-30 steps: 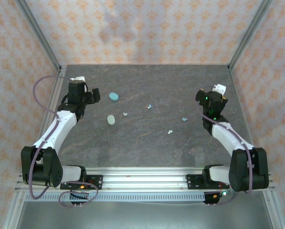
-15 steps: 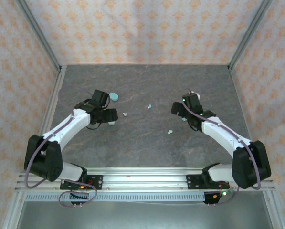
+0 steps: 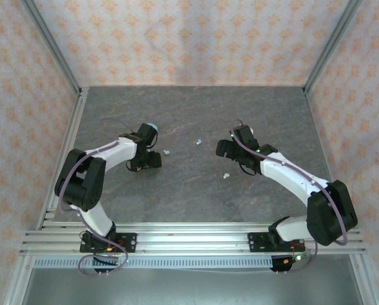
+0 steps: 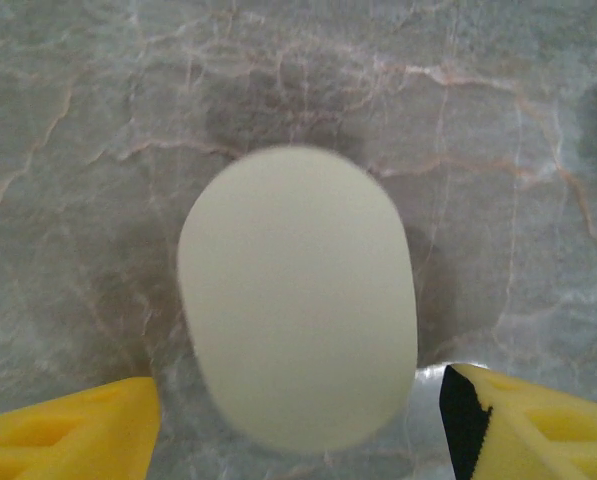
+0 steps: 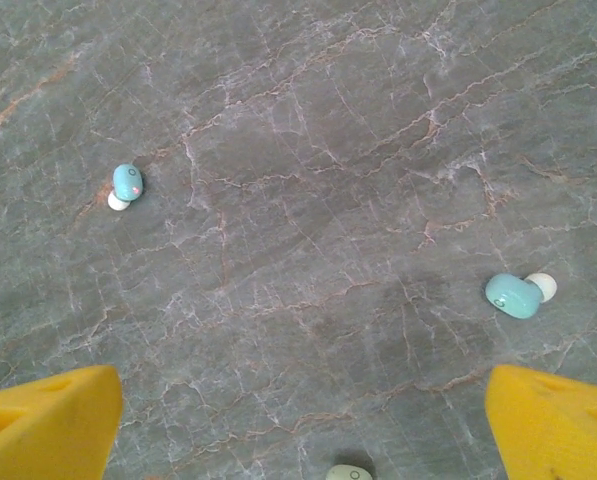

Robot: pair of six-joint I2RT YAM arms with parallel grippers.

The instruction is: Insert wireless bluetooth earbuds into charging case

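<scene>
Left gripper (image 4: 296, 425): open, a finger (image 4: 68, 430) on each side of the shut pale case (image 4: 296, 310).
Right gripper (image 5: 303, 420): open above the table (image 5: 278, 120), a teal bud (image 5: 513, 296) near.
Change: both arms came inward from the table sides.
Meaning: we judge grasping is next; the buds (image 3: 166, 152) lie loose.

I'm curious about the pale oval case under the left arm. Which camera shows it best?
The left wrist camera: the pale oval case lies large and whole between the yellow fingers. From the top camera, the left gripper sits over it.

Teal case (image 3: 152, 126) mostly behind left arm (image 3: 116, 150), pale earbud (image 5: 345, 473) cut by bottom edge
</scene>
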